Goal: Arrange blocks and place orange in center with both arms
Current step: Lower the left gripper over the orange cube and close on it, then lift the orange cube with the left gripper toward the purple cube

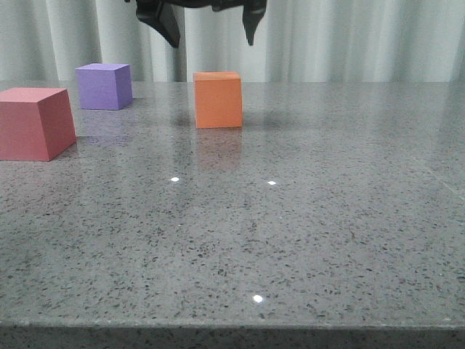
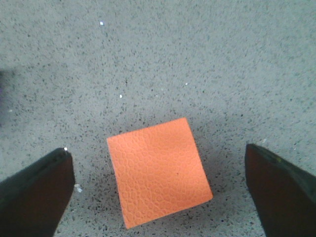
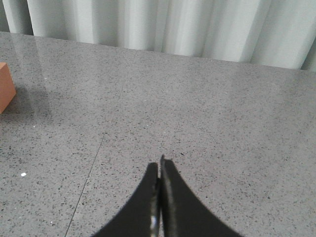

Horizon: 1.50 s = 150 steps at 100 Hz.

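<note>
The left gripper (image 1: 212, 30) is hanging wide open and empty above the orange cube (image 1: 218, 99), its fingers (image 2: 34, 195) clear of both sides. The right gripper (image 3: 160, 168) is hovering low with fingers pressed together, holding nothing. The matte, faintly pebbled orange cube is sitting near the worktop's (image 1: 290, 240) far edge, the purple cube (image 1: 104, 86) and red-pink cube (image 1: 33, 122) toward the far-left corner. The gripper bodies are being cropped out.

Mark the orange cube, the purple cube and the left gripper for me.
orange cube (image 1: 218, 102), front view, on its front face.
purple cube (image 1: 103, 89), front view, on its front face.
left gripper (image 2: 158, 190), left wrist view, midway between its open fingertips, above the orange cube's top.
</note>
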Tool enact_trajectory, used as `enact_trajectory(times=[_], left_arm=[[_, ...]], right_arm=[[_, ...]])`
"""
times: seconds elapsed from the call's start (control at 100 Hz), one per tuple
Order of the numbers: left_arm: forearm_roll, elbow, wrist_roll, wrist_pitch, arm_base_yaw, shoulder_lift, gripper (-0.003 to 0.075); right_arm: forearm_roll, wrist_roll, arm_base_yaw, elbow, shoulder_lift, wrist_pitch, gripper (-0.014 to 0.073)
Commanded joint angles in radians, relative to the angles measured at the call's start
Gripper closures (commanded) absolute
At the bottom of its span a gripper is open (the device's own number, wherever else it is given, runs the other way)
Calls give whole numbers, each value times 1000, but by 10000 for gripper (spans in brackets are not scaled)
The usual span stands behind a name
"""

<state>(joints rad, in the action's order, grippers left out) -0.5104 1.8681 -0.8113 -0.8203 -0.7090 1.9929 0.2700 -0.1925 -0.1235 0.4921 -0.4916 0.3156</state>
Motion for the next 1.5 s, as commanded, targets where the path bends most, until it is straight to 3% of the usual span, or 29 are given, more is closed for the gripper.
enact_trajectory(times=[0.0,0.89,1.01,1.13,1.23,1.49], left_arm=[[-21,32,-11,48,-2,-40,60],[-19,32,-12,44,0,57,67],[-19,32,-12,42,0,57,165],[-19,32,-12,38,0,57,348],[-19,32,-12,27,0,48,451],[-9,32,57,-4,0,-44,480]], right_arm=[[18,1,5,26,-13,-79,663],[18,1,5,26,-13,-79,663],[18,1,5,26,-13,-79,663],[18,1,5,26,-13,-79,663],[18,1,5,26,-13,-79,663],[18,1,5,26,-13,-79,663]])
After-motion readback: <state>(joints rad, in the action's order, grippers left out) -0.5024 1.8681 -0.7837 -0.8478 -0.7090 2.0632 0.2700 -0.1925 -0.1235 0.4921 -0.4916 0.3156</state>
